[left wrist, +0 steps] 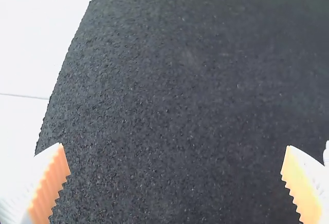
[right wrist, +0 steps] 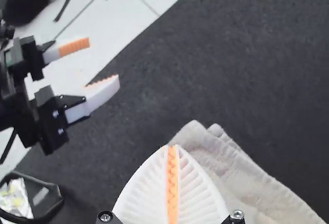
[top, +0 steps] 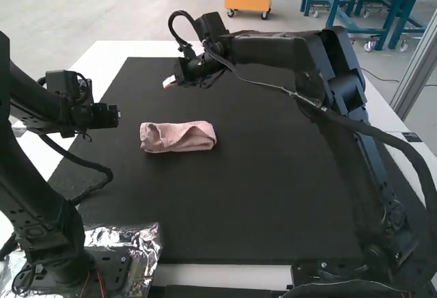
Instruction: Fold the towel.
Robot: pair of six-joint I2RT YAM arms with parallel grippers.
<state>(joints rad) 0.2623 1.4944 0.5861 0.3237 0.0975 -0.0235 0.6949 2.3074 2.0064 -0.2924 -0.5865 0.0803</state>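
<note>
A pink towel (top: 179,138) lies folded into a narrow strip on the dark mat, its right end looking rounded. Beyond it, from the right arm, my right gripper (top: 168,81) is above the mat. My left gripper (top: 109,115) is to the left of the towel, clear of it. In the left wrist view my left gripper (left wrist: 175,149) is open over bare mat. My right gripper (right wrist: 172,147) is shut in the right wrist view, with the towel (right wrist: 239,183) behind its fingers; no cloth is pinched between the tips. Layered edges show at the towel's near corner.
The dark mat (top: 266,195) covers most of the white table (top: 109,52). Crumpled foil (top: 145,243) lies around the left arm's base. A cable loops beside the left arm, over the mat's left edge.
</note>
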